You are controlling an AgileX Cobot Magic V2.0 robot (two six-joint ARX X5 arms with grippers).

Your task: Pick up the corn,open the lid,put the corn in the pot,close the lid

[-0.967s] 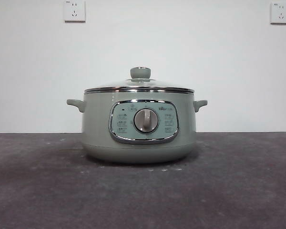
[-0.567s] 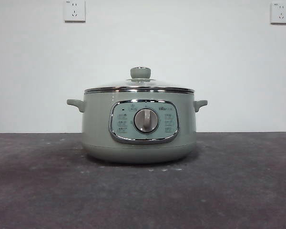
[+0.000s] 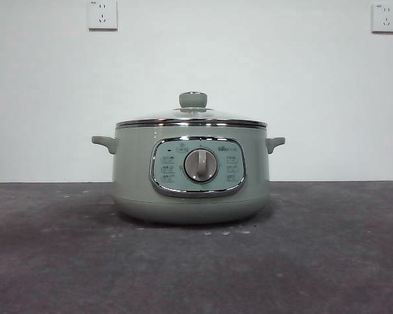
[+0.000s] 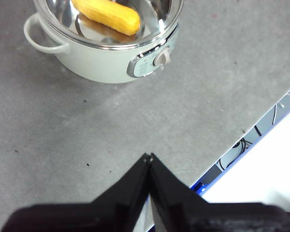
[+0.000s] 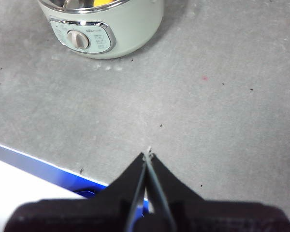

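The sage-green pot (image 3: 191, 171) stands in the middle of the table with the glass lid (image 3: 192, 116) on it, knob up. In the left wrist view the pot (image 4: 94, 55) shows the yellow corn (image 4: 106, 14) lying inside under the glass lid (image 4: 157, 21). The right wrist view shows the pot (image 5: 121, 26) with a sliver of corn (image 5: 102, 2) at the picture's edge. My left gripper (image 4: 148, 156) is shut and empty above the bare table, away from the pot. My right gripper (image 5: 148, 155) is shut and empty near the table's edge. Neither gripper shows in the front view.
The grey table (image 3: 327, 248) carries only the pot. The table's edge with a blue strip (image 5: 43, 164) lies close to both grippers. Two wall sockets (image 3: 102, 14) hang on the white wall behind.
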